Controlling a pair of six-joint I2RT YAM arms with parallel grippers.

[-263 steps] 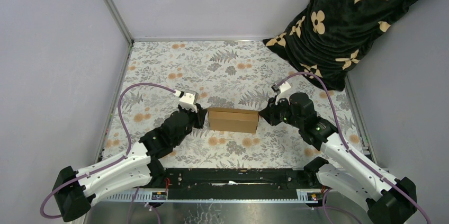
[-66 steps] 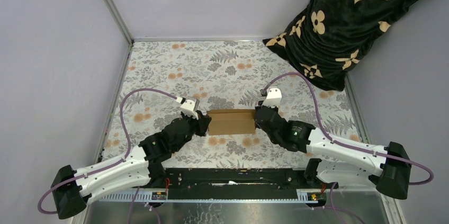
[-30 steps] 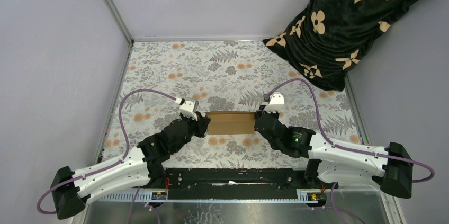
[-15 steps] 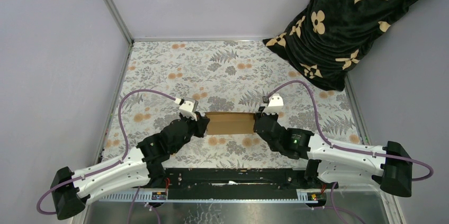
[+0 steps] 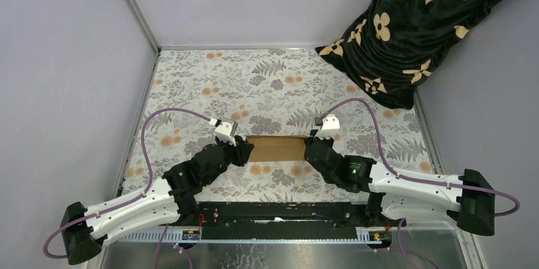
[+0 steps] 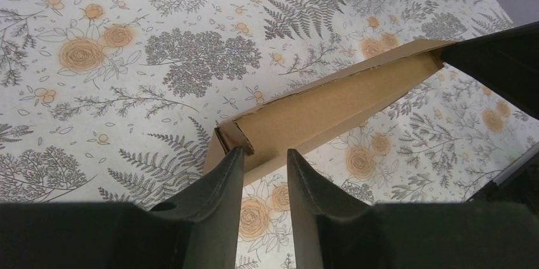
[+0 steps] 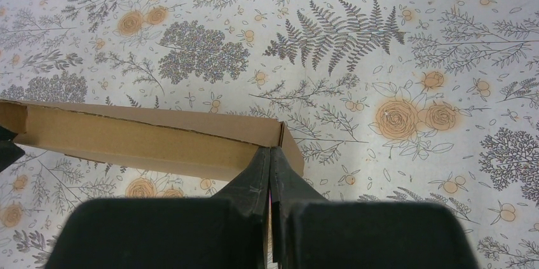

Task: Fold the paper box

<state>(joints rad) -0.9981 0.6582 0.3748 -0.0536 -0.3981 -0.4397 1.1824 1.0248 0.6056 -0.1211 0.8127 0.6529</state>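
A: Where is the box [image 5: 276, 148]?
B: Flat on the flowered desk [image 5: 254, 78], about the middle. Its long side runs left to right, with one arm at each end.
A: What about the left fingers [image 6: 225, 173]?
B: They are spread, with a clear gap between them. Their tips sit at the box's left end, right by the folded corner flap. In the wrist view the brown side of the box shows through the gap, and nothing is pinched.
A: And the right fingers [image 7: 262, 170]?
B: Pressed tight together, with no gap at all. The joined tip rests against the box's right end. They pinch nothing.
A: How does the box itself look?
B: Plain brown cardboard, long and low. A thin seam runs along its top.
A: Anything else around?
B: A dark blanket [image 5: 426, 21] with pale flower shapes is bunched in the far right corner, well apart from the box. A purple cable [image 5: 147, 135] loops off each wrist.
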